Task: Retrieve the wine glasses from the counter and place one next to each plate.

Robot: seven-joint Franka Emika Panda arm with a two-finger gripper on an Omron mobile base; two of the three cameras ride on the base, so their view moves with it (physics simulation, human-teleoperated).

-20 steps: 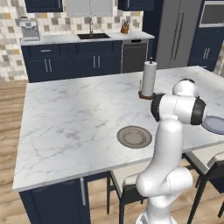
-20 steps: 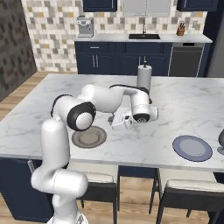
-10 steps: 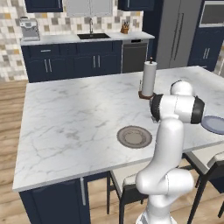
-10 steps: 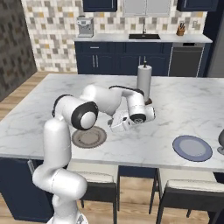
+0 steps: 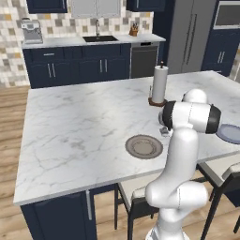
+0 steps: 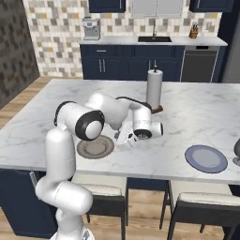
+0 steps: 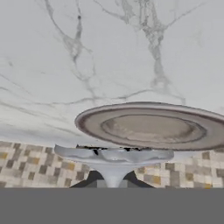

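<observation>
My gripper [image 6: 124,138] is shut on the stem of a smoky-grey wine glass [image 7: 113,157], low over the marble island. The hand view looks past the glass's round foot to the brownish plate [image 7: 153,127] just beyond it. From the base views the gripper [image 5: 164,131] hangs close to the right rim of that plate [image 5: 144,146]. The bluish plate [image 6: 205,158] lies further right near the island's front edge. A second wine glass [image 6: 236,152] stands upright just right of it, cut by the frame edge. The counter is in view.
A paper towel roll [image 6: 153,90] on a dark stand rises behind my hand on the island [image 5: 79,126]. Stools [image 6: 197,206] are tucked under the front edge. A back worktop with sink [image 5: 98,40] and coffee machine [image 5: 32,31] lies across the aisle.
My hand has carried the glass to the left and lower, closer to the brownish plate. Nothing else has moved.
</observation>
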